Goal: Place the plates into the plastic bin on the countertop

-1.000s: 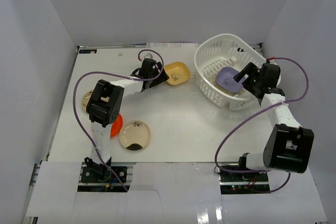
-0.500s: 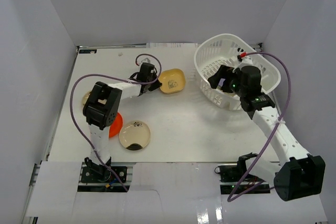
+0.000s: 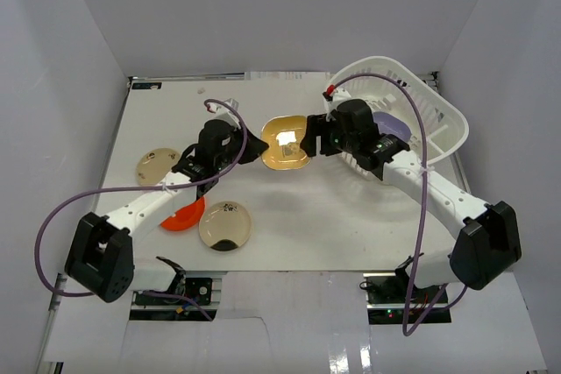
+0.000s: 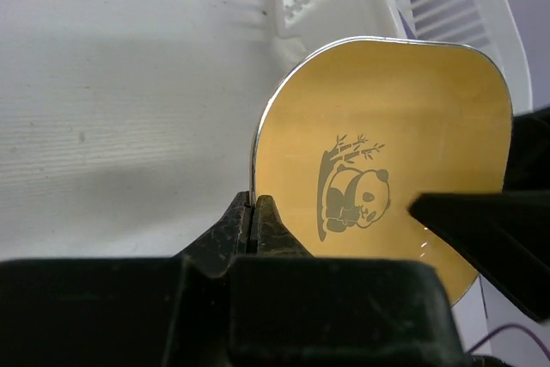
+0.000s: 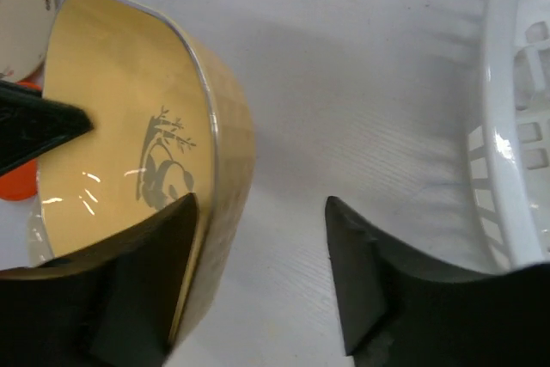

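Note:
My left gripper (image 3: 260,148) (image 4: 255,209) is shut on the left edge of a yellow plate (image 3: 286,141) (image 4: 387,152) with a panda print, and holds it tilted above the countertop (image 3: 289,208). From the right, my right gripper (image 3: 310,143) (image 5: 259,205) stands open with the yellow plate's (image 5: 120,118) right rim between its fingers, not pinched. The white plastic bin (image 3: 443,120) (image 5: 507,118) sits at the back right, with a purple plate (image 3: 391,122) inside. A tan plate (image 3: 154,164), an orange plate (image 3: 184,216) and a cream plate (image 3: 225,226) lie at the left.
The right arm (image 3: 429,186) stretches from the near right across the bin's front. The left arm (image 3: 145,203) lies over the plates on the left. Grey walls close in the table on three sides.
My left gripper shut on the yellow plate and lifted it up off the table. My right gripper swung out of the bin leftward to the plate's other edge.

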Motion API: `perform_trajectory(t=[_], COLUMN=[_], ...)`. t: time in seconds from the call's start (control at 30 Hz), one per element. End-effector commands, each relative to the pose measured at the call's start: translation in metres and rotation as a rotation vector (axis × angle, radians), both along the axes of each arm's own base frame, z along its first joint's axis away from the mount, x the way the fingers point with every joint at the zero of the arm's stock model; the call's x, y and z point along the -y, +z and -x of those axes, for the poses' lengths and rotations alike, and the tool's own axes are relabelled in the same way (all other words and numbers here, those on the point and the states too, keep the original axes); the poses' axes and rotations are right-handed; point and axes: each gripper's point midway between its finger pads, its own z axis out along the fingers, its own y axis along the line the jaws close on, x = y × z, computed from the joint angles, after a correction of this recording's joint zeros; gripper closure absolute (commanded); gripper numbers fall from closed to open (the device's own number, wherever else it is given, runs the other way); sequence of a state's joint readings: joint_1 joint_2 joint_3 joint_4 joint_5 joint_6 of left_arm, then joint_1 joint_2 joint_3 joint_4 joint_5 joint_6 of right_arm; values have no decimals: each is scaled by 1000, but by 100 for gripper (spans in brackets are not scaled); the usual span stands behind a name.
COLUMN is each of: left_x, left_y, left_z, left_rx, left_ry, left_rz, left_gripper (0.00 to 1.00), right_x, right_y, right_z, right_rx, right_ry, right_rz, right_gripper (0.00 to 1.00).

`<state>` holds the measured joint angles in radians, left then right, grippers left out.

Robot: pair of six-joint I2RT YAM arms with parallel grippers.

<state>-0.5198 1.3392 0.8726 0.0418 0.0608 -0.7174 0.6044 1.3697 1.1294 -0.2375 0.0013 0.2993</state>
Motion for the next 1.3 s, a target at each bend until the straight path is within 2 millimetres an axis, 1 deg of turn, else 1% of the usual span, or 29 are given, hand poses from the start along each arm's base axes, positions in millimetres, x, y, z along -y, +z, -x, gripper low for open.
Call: perform_trajectory(t=[0.0,0.03,0.1,0.13,0.2,0.23,0.27,0.3,0.33,0.37,0.43,0.47,0.5,0.53,0.57,0.6,0.63,0.7,0.73,0.83,0.87,0.97,1.0,1.07,1.13,1.17,1.2,1.23,1.27], left_x=[4,4,1,-2,-11,-19,-29,-39,-55,-65,-82,-90,-96,-103,-109,-113,-118,-127,-132,-147,-149,-151,-151,-150,-152,-152,-154,-156,-160], left_y=[9,9,19,21,28,23,27,34,29,39,41,42,45,52,51,50,53,43,42,33,32,28,27,21,16,15,16,17,22], left_z=[24,28,38,42,49,53,49,53,53,58,66,68,72,79,82,85,91,96,99,102,102,100,100,98,95,94,93,91,89], left_rx=[17,17,41,43,56,29,41,66,51,85,90,100,116,135,139,144,155,143,147,131,127,108,97,76,58,51,49,50,57], left_ry=[-95,-109,-130,-133,-123,-107,-57,-39,26,50,91,121,130,146,161,167,174,201,217,282,296,305,306,305,320,335,350,364,394], left_rz=[11,9,9,2,-34,-72,-102,-132,-190,-207,-243,-260,-270,-268,-279,-287,-284,-312,-313,-336,-339,-360,-368,-380,-393,-389,-390,-392,-391], left_gripper=[100,100,96,77,48,27,21,17,14,13,10,8,7,7,6,6,5,5,5,5,3,2,2,2,2,2,2,2,2], right_x=[-6,-7,-6,1,12,24,42,53,67,100,141,178,194,221,232,241,261,272,277,270,269,272,273,268,253,244,233,195,174], right_y=[12,12,20,26,39,51,59,73,79,86,83,78,63,55,45,25,18,0,-5,-18,-21,-26,-22,-14,8,21,25,31,33], right_z=[-7,-9,-12,-16,-23,-27,-36,-39,-44,-55,-65,-72,-73,-76,-77,-78,-80,-87,-91,-102,-103,-108,-108,-104,-100,-93,-89,-82,-74], right_rx=[21,21,28,55,93,130,149,166,171,178,174,170,139,119,95,54,42,-7,-23,-69,-82,-94,-85,-67,-14,22,37,57,68], right_ry=[-27,-39,-65,-109,-165,-203,-250,-265,-292,-356,-462,-557,-589,-652,-677,-705,-765,-799,-810,-785,-786,-809,-812,-796,-738,-710,-682,-584,-527], right_rz=[-13,-15,-33,-29,-22,-14,-14,-32,-43,-63,-56,-41,-31,-29,-26,-7,-3,5,3,-26,-33,-27,-34,-54,-101,-116,-119,-123,-126], right_gripper=[40,57,84,92,92,92,92,92,92,92,92,92,92,92,92,92,92,92,92,90,75,52,32,19,12,12,12,13,14])
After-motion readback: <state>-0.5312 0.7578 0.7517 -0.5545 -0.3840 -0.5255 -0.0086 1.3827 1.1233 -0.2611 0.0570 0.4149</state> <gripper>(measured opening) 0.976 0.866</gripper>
